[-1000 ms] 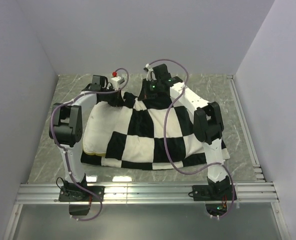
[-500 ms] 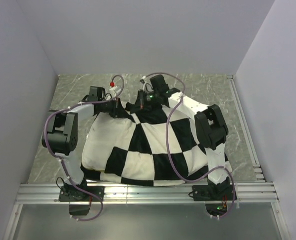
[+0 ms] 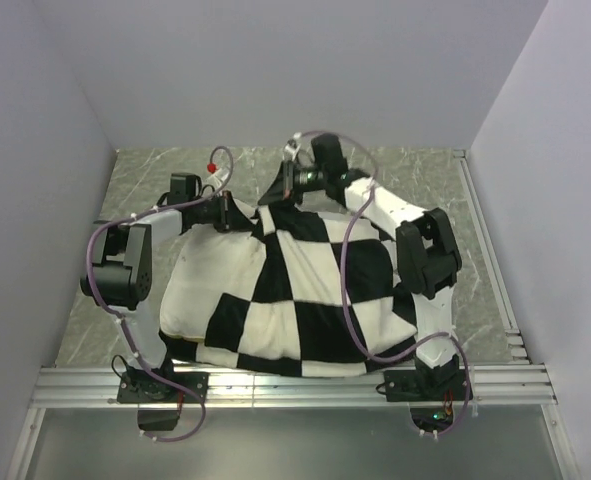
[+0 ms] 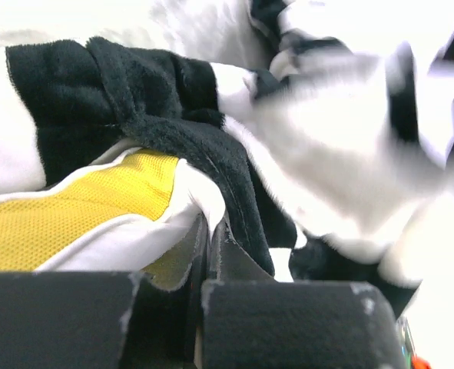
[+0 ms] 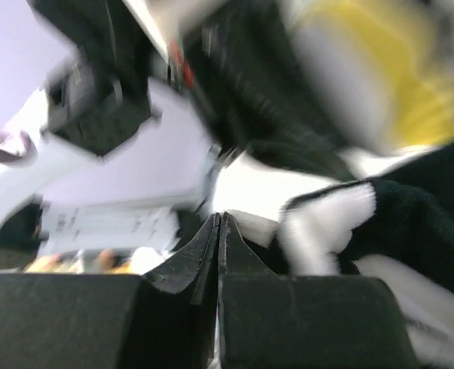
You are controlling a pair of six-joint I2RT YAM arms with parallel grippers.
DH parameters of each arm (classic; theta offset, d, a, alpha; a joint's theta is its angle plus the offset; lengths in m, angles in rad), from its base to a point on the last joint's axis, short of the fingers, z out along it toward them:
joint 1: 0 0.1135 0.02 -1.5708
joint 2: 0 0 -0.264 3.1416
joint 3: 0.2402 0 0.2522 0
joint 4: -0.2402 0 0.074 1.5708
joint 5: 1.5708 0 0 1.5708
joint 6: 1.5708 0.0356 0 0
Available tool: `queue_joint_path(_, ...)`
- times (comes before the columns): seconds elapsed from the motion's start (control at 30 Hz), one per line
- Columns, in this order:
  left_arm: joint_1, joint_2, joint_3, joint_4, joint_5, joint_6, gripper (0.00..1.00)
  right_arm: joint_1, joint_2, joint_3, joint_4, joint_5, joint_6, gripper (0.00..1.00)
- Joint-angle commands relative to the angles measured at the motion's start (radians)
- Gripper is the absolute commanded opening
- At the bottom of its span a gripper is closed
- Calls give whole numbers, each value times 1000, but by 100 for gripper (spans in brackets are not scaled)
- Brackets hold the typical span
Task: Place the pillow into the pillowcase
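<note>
On the marbled table (image 3: 425,170), between the two arms, lies the pillowcase (image 3: 305,290), a plush sack of large black and white squares, bulging over the pillow (image 3: 190,285). The pillow's cream-white body shows at the sack's left side, and its yellow mesh band lies against the black hem. The left gripper (image 3: 237,213) is clamped on that hem. The right gripper (image 3: 280,190), fingers pressed together, appears to pinch the raised far edge, but its wrist view is blurred.
</note>
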Motion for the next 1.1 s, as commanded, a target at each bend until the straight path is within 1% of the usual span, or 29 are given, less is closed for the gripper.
queue_joint_path(0.0, 31, -60, -11, 150, 7, -138, 0, -82, 58, 316, -299, 187, -315, 0)
queue_joint_path(0.03, 34, -59, -11, 170, -45, -149, 0, -104, 86, 426, -334, 247, -384, 0)
queue_joint_path(0.07, 35, -56, -12, 182, -61, -168, 1, -112, 101, 454, -350, 279, -414, 0)
queue_joint_path(0.1, 35, -53, -6, 181, -79, -168, 3, -116, 115, 470, -343, 302, -435, 0)
queue_joint_path(0.13, 37, -51, -5, 184, -100, -166, 9, -124, 126, 517, -335, 298, -467, 2)
queue_joint_path(0.17, 44, -49, 0, 178, -101, -159, 27, -128, 135, 554, -358, 310, -477, 6)
queue_joint_path(0.2, 54, -51, 27, 146, -105, -140, 37, -129, 124, 580, -362, 315, -484, 12)
queue_joint_path(0.23, 64, -55, 43, 68, -110, -85, 45, -132, 109, 606, -367, 318, -513, 36)
queue_joint_path(0.27, 96, -83, 61, 8, -111, -39, 53, -133, 63, 614, -394, 345, -533, 53)
queue_joint_path(0.3, 115, -103, 96, -55, -114, 13, 57, -136, 35, 617, -422, 362, -559, 69)
queue_joint_path(0.33, 135, -126, 112, -105, -117, 118, 62, -139, 5, 603, -451, 378, -625, 76)
queue_joint_path(0.37, 190, -146, 130, -240, -119, 181, 69, -145, -30, 588, -524, 413, -657, 77)
queue_joint_path(0.4, 208, -179, 186, -320, -134, 255, 80, -145, -101, 541, -566, 445, -691, 77)
queue_joint_path(0.43, 222, -193, 214, -421, -153, 433, 81, -144, -139, 505, -610, 468, -745, 77)
queue_joint_path(0.47, 228, -224, 239, -574, -221, 510, 81, -145, -178, 460, -685, 477, -763, 76)
queue_joint_path(0.5, 230, -242, 257, -657, -232, 594, 81, -144, -262, 333, -716, 479, -774, 75)
queue_joint_path(0.53, 230, -269, 245, -711, -243, 721, 81, -145, -311, 248, -733, 470, -785, 72)
queue_joint_path(0.57, 225, -331, 219, -744, -258, 761, 81, -145, -359, 159, -750, 446, -793, 71)
queue_joint_path(0.6, 216, -361, 162, -819, -277, 803, 81, -144, -450, -7, -757, 420, -799, 68)
queue_joint_path(0.63, 200, -388, 132, -850, -306, 894, 81, -145, -492, -85, -763, 404, -819, 67)
queue_joint_path(0.67, 151, -442, 101, -871, -341, 921, 81, -144, -527, -155, -799, 387, -839, 65)
queue_joint_path(0.7, 129, -469, 24, -879, -398, 946, 81, -144, -584, -252, -821, 379, -865, 64)
queue_joint_path(0.8, -26, -588, -144, -813, -505, 984, 82, -139, -667, -381, -869, 384, -923, 63)
queue_joint_path(0.87, -133, -623, -201, -758, -605, 1009, 82, -126, -677, -430, -895, 378, -948, 64)
queue_joint_path(0.93, -173, -606, -249, -720, -675, 1001, 82, -112, -655, -499, -876, 392, -952, 64)
queue_joint_path(0.97, -195, -562, -252, -712, -696, 991, 81, -109, -637, -513, -844, 408, -952, 64)
queue_joint_path(1.0, -202, -533, -256, -704, -717, 978, 79, -110, -571, -513, -829, 421, -954, 64)
queue_joint_path(1.03, -204, -501, -256, -689, -748, 927, 77, -113, -528, -498, -809, 441, -948, 65)
queue_joint_path(1.07, -197, -441, -249, -642, -749, 896, 69, -119, -437, -471, -769, 482, -951, 65)
